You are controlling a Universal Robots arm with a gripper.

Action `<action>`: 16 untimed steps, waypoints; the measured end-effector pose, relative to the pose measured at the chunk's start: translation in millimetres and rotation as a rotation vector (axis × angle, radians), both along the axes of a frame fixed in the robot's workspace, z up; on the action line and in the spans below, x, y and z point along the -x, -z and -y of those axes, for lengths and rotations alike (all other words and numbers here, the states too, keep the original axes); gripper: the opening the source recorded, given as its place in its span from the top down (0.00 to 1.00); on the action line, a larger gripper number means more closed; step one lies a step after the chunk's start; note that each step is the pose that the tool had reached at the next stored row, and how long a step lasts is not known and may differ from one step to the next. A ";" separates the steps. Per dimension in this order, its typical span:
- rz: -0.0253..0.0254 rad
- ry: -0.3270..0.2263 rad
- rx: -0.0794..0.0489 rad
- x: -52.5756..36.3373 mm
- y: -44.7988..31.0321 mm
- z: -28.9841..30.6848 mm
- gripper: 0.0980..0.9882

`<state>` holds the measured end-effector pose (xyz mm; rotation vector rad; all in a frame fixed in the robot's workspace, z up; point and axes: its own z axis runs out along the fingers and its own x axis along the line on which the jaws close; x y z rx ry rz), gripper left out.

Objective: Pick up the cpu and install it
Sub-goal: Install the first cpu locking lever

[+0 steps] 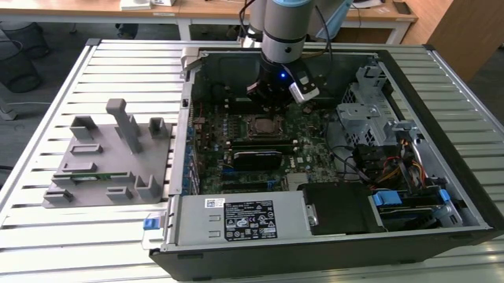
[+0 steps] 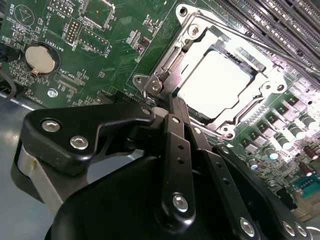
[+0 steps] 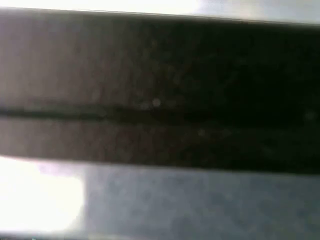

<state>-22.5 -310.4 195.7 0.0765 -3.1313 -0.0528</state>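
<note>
CPU [image 2: 216,84] is seen seated in the motherboard socket [image 2: 264,75], within its metal frame. The gripper [image 2: 172,102], fingers clenched on nothing, is poised at the frame's edge; any sideways drift could scrape the socket.

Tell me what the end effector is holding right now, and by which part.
Nothing. In the second wrist view the end effector has its fingers shut together with nothing between them, while the cpu already sits in the socket frame on the motherboard.
</note>
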 end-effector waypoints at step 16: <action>-0.0001 -0.003 -0.049 -1.4 0.3 -3.2 0.99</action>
